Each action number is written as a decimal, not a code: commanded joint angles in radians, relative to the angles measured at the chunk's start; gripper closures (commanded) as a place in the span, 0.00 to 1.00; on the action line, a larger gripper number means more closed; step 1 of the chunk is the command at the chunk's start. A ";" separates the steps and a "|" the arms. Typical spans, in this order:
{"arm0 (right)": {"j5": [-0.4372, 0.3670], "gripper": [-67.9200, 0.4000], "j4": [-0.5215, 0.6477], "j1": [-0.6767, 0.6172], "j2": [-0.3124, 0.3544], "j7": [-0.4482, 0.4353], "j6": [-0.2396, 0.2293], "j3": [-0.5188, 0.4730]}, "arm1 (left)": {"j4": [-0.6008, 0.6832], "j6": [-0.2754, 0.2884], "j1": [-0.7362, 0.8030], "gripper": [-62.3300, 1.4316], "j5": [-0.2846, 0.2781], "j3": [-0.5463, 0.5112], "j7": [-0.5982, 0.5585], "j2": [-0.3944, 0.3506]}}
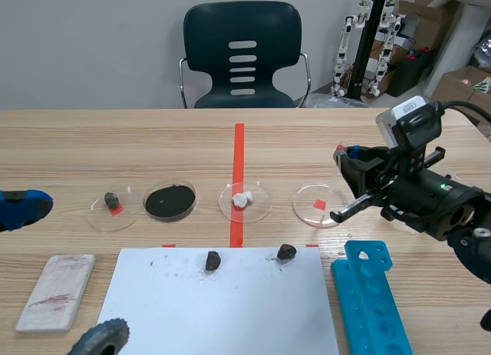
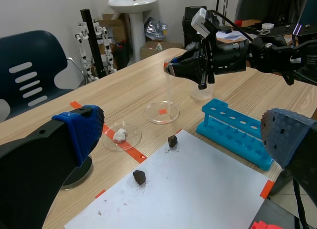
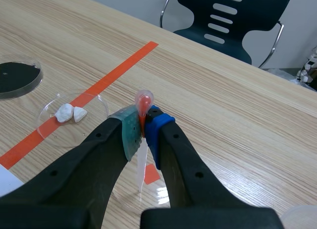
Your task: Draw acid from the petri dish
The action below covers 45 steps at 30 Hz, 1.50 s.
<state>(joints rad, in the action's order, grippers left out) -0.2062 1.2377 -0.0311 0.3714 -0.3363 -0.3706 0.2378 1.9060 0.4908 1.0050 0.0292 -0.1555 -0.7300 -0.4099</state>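
Right jaws clamp pipette [image 3: 143, 103] bulb; tip down at petri dish [image 1: 307, 202].

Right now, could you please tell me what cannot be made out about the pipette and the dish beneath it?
- Tip of the pipette: in sight only between the fingers of the right gripper in the right wrist view, too thin and clear elsewhere.
- Liquid in the petri dish: clear, too faint in every view.
- Fill inside the pipette: stem too small to tell.
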 commanded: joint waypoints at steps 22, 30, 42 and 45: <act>-0.007 0.98 0.005 0.014 0.000 -0.032 0.004 -0.001 | 0.004 -0.002 0.006 0.00 -0.010 -0.002 -0.013 0.008; -0.007 0.98 0.005 0.014 0.000 -0.048 0.004 -0.001 | 0.004 -0.002 0.006 0.00 -0.010 -0.002 -0.013 0.008; -0.007 0.98 0.005 0.014 0.000 -0.043 0.004 -0.001 | 0.004 -0.002 0.006 0.00 -0.010 -0.002 -0.013 0.008; -0.007 0.98 0.005 0.014 0.000 -0.042 0.004 -0.001 | 0.004 -0.002 0.006 0.00 -0.010 -0.002 -0.013 0.008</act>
<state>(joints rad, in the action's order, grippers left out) -0.2058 1.2377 -0.0315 0.3714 -0.3653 -0.3706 0.2378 1.9060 0.4908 1.0050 0.0292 -0.1555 -0.7300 -0.4099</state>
